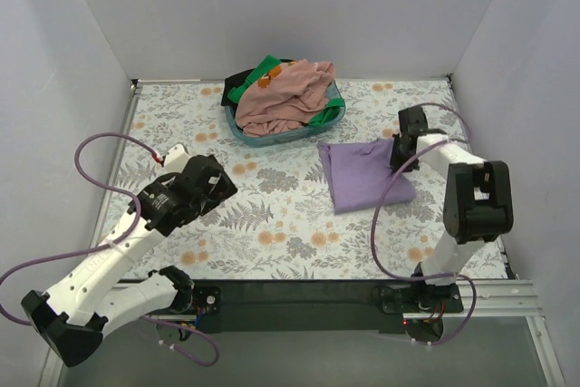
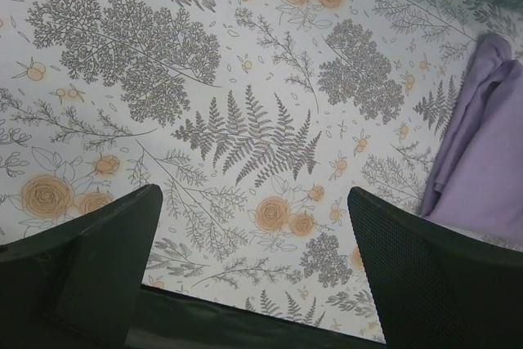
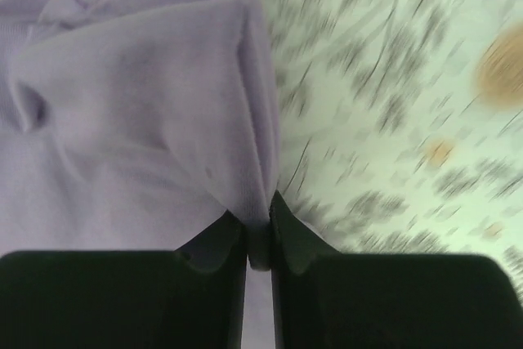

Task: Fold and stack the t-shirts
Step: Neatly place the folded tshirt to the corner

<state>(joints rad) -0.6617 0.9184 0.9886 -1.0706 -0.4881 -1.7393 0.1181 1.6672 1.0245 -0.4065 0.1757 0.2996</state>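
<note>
The lavender t-shirt (image 1: 364, 174) lies folded on the floral table right of centre. My right gripper (image 1: 400, 153) is shut on its right edge; in the right wrist view the fingertips (image 3: 258, 230) pinch a fold of the lavender cloth (image 3: 139, 104). My left gripper (image 1: 217, 189) is open and empty over the left-middle of the table, its fingers (image 2: 106, 259) wide apart above the floral cloth; the lavender shirt (image 2: 482, 161) shows at that view's right edge. The pink t-shirt (image 1: 290, 97), the green one (image 1: 263, 70) and the black one (image 1: 237, 79) are heaped in the basket.
The teal basket (image 1: 272, 138) stands at the back centre of the table. Grey walls close in the left, back and right sides. Purple cables loop from both arms. A black rail (image 1: 299, 301) runs along the near edge.
</note>
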